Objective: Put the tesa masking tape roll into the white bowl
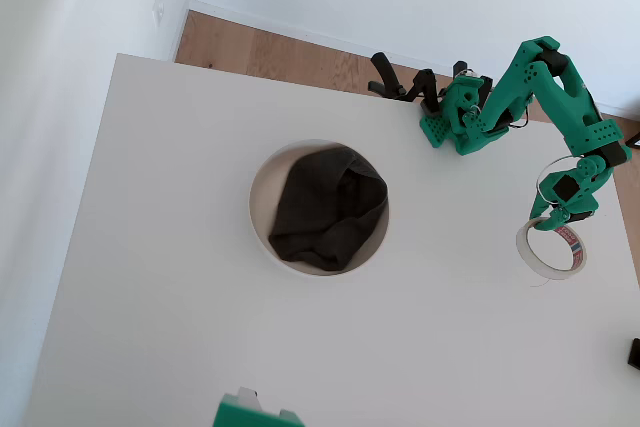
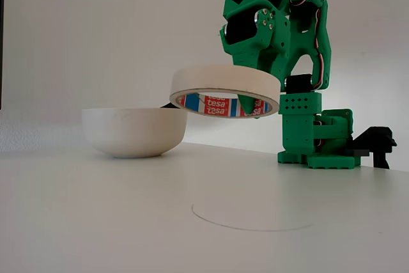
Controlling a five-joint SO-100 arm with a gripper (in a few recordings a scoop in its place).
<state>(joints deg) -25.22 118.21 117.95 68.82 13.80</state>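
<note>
Two green fingers of the gripper (image 1: 556, 215) are closed on the near-arm side of the tesa masking tape roll (image 1: 551, 247), one finger reaching down through the ring's wide hole and the other lying on its outside, so the jaws pinch the band of the ring between them. In the fixed view the gripper (image 2: 250, 101) carries the tape roll (image 2: 225, 89) clear of the table (image 2: 128, 222), the ring hanging nearly level with a slight tilt and a green fingertip showing inside the hole against the core. The roll is a cream-white ring with a broad flat outer face; its inner core bears a red-and-blue label with the word tesa printed in white, readable in the fixed view and glimpsed as a red patch at the ring's right edge in the overhead view. A faint circular outline lies on the table beneath the ring in the fixed view. The green arm (image 1: 560, 97) rises from its base near the far edge of the table in the overhead view. The white bowl (image 1: 258, 212) sits well apart from the roll, toward the middle of the table, round with a thin pale rim, and a crumpled dark grey cloth (image 1: 330, 209) fills most of it. In the fixed view the bowl (image 2: 134, 131) stands left of the held ring and lower.
</note>
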